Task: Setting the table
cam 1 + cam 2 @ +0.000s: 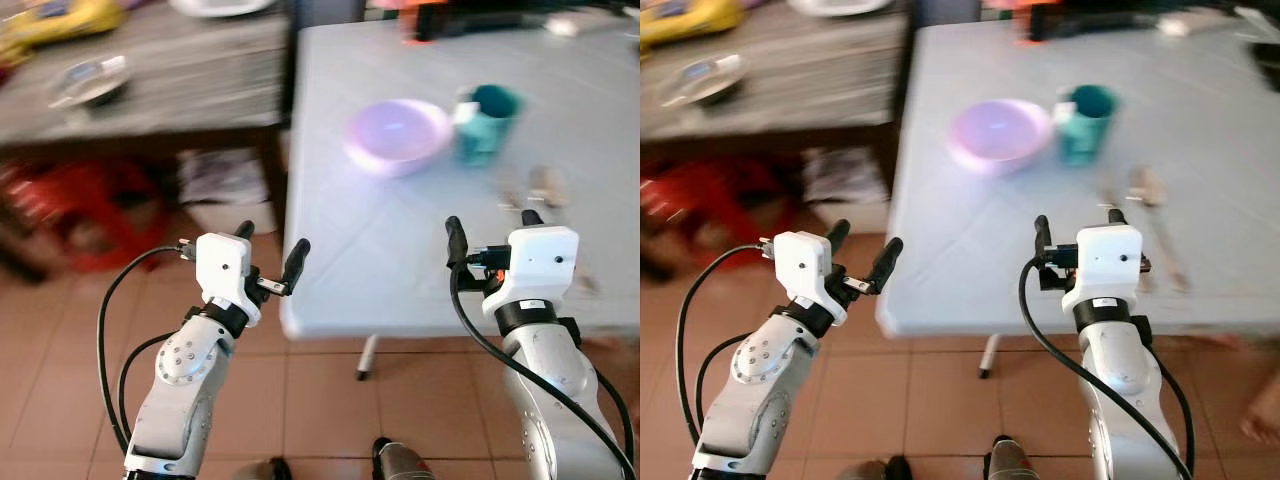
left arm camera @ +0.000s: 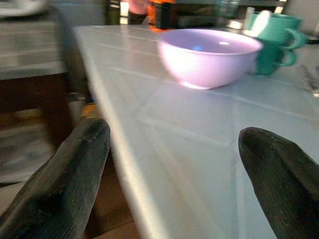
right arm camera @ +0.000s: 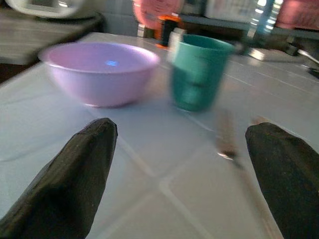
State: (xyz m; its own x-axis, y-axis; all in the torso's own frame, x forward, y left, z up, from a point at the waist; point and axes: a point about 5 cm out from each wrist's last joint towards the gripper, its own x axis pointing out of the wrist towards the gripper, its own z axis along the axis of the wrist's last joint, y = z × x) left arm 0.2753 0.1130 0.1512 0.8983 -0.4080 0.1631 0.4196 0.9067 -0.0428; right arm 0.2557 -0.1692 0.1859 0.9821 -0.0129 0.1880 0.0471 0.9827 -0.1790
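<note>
Below, left eye view: white table (image 1: 420, 270) occupying the right of the scene, near edge just ahead of both arms. Pink bowl (image 1: 397, 135) toward the far middle of the tabletop; teal cup (image 1: 488, 122) just right of it, close beside but whether touching cannot be told. Blurred cutlery (image 1: 540, 190) lying nearer and to the right of the cup. Left gripper (image 1: 270, 250) raised over the tiled floor (image 1: 330, 410), just left of the table's near left corner, fingers apart, holding nothing. Right gripper (image 1: 490, 232) raised above the table's near edge, fingers apart, likewise empty. Grey wooden sideboard (image 1: 160, 80) far left, with a small dish (image 1: 88, 82) and a yellow object (image 1: 60, 20) on top; red items (image 1: 90, 200) in the shade beneath.

Right eye view: same arrangement, shifted sideways; cutlery resolving into a spoon (image 1: 1146, 186) with a long handle running toward the near edge.

Left wrist view: two black fingers (image 2: 65, 184) spread wide, table edge running between them; bowl beyond, cup behind it on the far side, upright.

Right wrist view: two black fingers (image 3: 70, 179) spread wide over the tabletop; bowl and cup standing side by side beyond them, a narrow gap apparent between the two; blurred cutlery on the table between the cup and one finger.
</note>
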